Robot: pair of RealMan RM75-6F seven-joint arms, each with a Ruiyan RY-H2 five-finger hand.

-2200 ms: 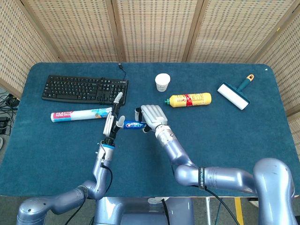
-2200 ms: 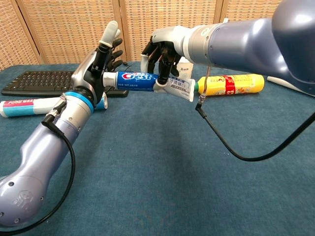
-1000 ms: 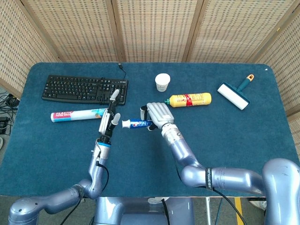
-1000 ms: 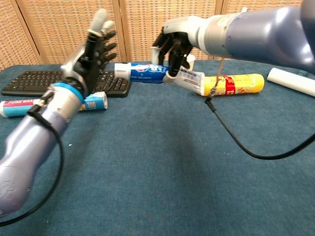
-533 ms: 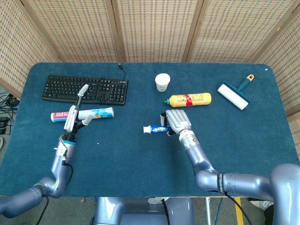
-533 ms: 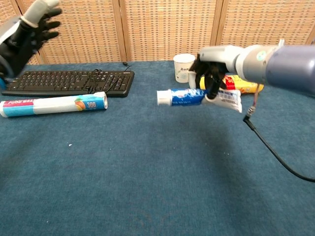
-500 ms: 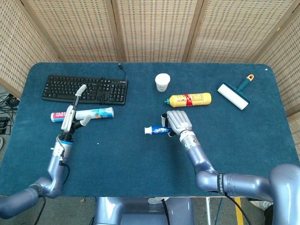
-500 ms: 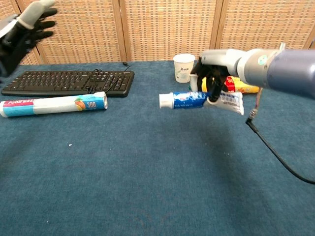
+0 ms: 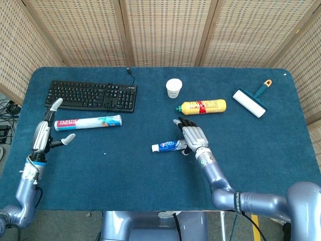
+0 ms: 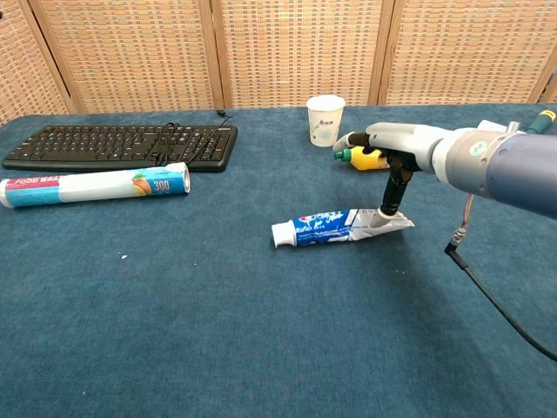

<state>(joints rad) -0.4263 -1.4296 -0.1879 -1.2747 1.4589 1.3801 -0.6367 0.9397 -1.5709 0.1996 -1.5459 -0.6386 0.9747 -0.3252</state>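
The toothpaste tube [image 9: 169,146] lies flat on the blue tabletop, near the middle of the table. It is blue and white with a white cap [image 10: 281,233] at one end and a flattened, crimped tail at the other. In the chest view the cap points left and the tail right, the tube lying nearly level with the tail end raised a little. A fingertip [image 10: 386,212] of the right hand [image 9: 193,135] rests on the tail end; the rest of the tube lies free.
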